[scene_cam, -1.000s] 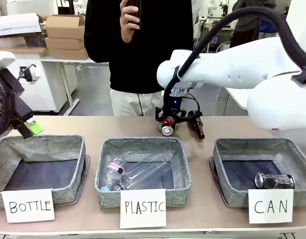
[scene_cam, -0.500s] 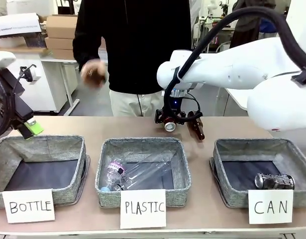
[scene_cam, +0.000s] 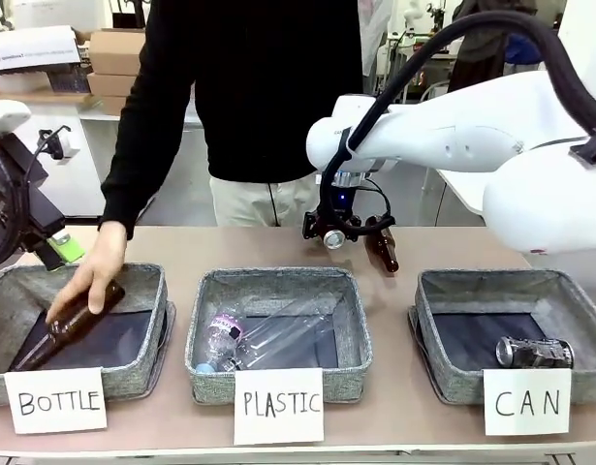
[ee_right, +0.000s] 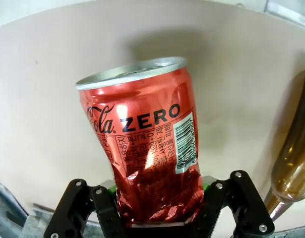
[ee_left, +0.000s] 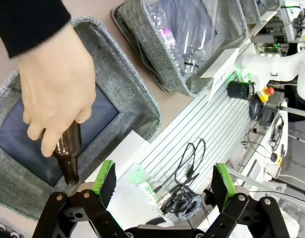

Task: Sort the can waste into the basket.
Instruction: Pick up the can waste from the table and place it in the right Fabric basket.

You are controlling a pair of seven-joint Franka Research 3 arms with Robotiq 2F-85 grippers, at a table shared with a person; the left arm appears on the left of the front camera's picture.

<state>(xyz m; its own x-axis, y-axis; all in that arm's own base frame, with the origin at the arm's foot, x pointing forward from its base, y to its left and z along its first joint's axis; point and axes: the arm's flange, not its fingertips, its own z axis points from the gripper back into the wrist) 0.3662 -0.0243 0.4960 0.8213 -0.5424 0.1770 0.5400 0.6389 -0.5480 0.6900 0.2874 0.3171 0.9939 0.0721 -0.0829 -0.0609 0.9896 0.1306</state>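
1. The right gripper (scene_cam: 332,235), in the upper middle of the front view, is clenched on the red can (ee_right: 142,139). The green pads grip the can's crumpled lower end, and its silver top points away from the wrist camera.
2. The red can's print reads "Coca-Cola ZERO", with a white barcode panel and small Korean text that is too fine to read. It is held over the tan table (scene_cam: 181,247), outside every basket.
3. A brown bottle (scene_cam: 382,250) lies just right of the held can. The pictures do not settle whether the two touch.
4. The basket (scene_cam: 472,281) at lower right carries a white sign (scene_cam: 527,401) hand-lettered "CAN". A silvery-grey can (scene_cam: 535,352) lies on its side on the basket's dark bottom, and its print is illegible.
5. The middle basket (scene_cam: 278,281) is signed "PLASTIC" and holds a clear plastic bottle (scene_cam: 268,339) lying down.
6. The left basket (scene_cam: 84,276) is signed "BOTTLE". A person's hand (scene_cam: 94,276) grips a second brown bottle (scene_cam: 70,325), which is tilted inside that basket.
7. The left gripper (ee_left: 164,181), at the left edge of the front view, is released. Its fingers are spread wide and it hangs beside the "BOTTLE" basket.
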